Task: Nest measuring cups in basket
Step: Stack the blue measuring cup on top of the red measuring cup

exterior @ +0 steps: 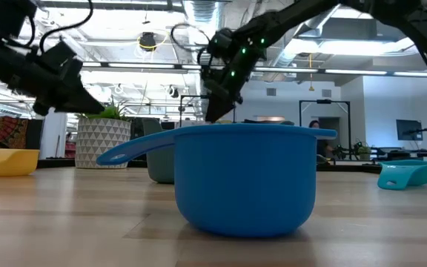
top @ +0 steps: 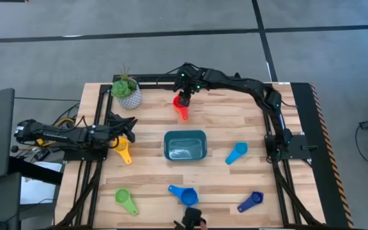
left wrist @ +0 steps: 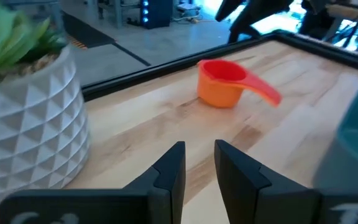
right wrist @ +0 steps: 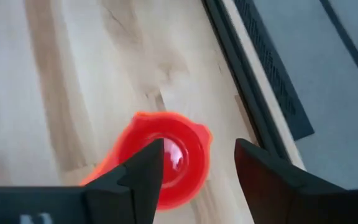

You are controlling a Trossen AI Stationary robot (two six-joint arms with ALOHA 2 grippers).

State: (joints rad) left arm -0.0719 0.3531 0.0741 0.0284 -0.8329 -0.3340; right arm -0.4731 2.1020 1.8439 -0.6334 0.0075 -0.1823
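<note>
The red cup sits near the table's far edge, its bowl facing up. My right gripper is open right above it, one finger over the bowl and the other past the rim on the far-edge side. My left gripper, open by a narrow gap, hovers at the left beside the yellow cup. The teal basket stands mid-table. The light blue cup, blue cup, dark blue cup and green cup lie on the table. My right gripper reaches down from above, its fingers astride the red cup's far rim. Whether either finger touches the cup I cannot tell.
A white patterned pot with a green plant stands at the far left, close to my left gripper. In the low view the blue cup fills the foreground and hides part of the basket. Bare wood lies between the basket and the red cup.
</note>
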